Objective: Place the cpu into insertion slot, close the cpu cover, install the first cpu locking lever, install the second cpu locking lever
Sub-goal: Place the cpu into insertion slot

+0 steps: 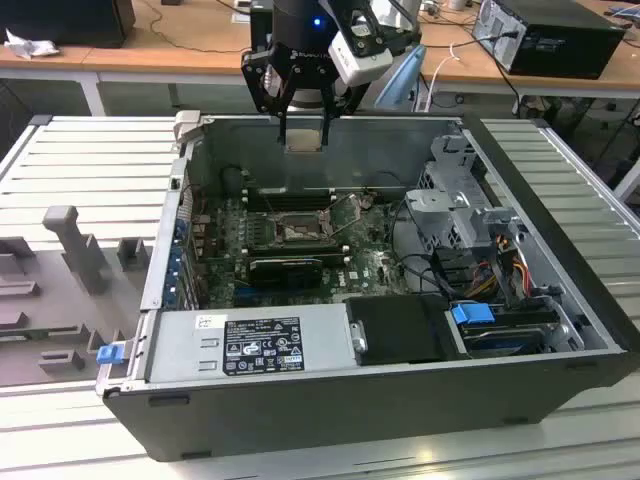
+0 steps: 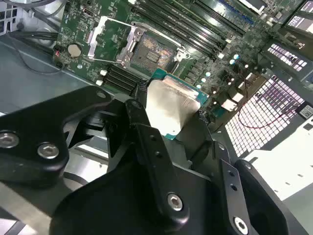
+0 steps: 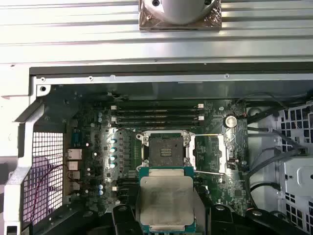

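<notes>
End effector (image 1: 304,138) grips the cpu (image 3: 166,200), hovering at twelve o'clock of the insertion slot (image 1: 297,230), and a tilted drop (my worry) could damage it.

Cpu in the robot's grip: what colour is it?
Silvery-grey metal face with a green rim; the cpu shows best in the first wrist view.

Ribbed pale metal tabletop (image 1: 90,160) underneath; behind, wooden desks (image 1: 180,45) in a row, a black box (image 1: 555,35) at the exterior view's right.
</notes>
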